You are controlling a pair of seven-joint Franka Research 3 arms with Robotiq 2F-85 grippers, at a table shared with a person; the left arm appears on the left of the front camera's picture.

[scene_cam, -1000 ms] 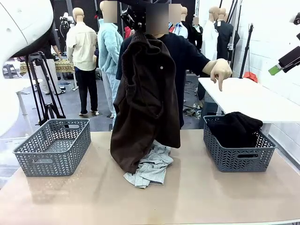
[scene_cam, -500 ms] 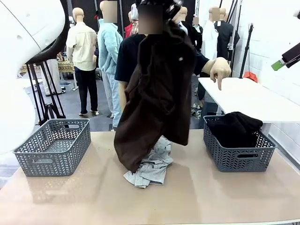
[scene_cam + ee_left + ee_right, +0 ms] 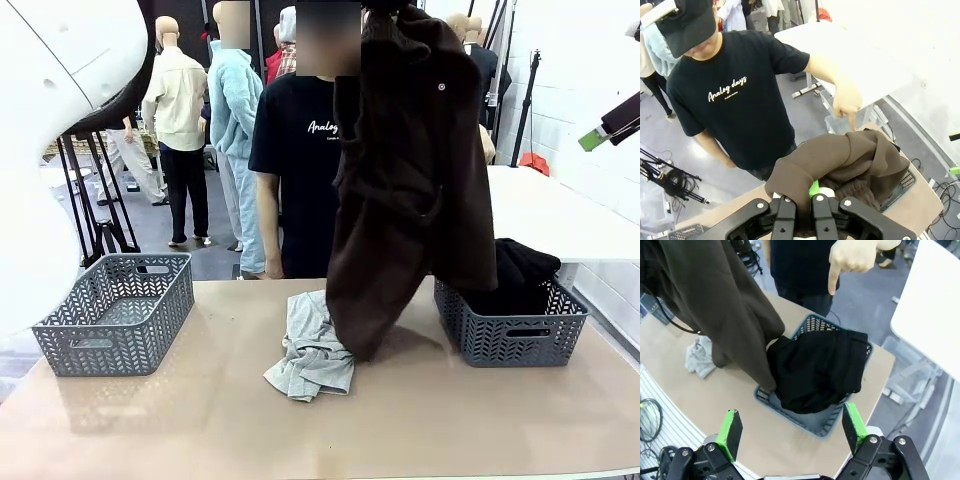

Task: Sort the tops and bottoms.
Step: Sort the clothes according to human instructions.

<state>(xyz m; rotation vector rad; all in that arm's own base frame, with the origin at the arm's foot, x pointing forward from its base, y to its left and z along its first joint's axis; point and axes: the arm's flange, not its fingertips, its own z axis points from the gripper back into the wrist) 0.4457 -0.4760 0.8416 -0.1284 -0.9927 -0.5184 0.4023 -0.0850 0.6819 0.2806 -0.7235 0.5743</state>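
Brown bottoms (image 3: 410,200), pinched in your left jaws, trail low; release early and they drape over the basket (image 3: 520,322) rim; right jaws wide.

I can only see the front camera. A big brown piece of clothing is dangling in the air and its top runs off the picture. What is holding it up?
Observer: The left gripper. Its wrist camera shows its jaws shut on a fold of the dark brown garment.
Operator: And the person behind the cloth, what is their hand doing?
Observer: The person's hand points one finger down at the basket that holds the black garment.
Operator: Is the other arm carrying anything?
Observer: No. The right gripper is open with nothing between its green pads, looking down on that basket.
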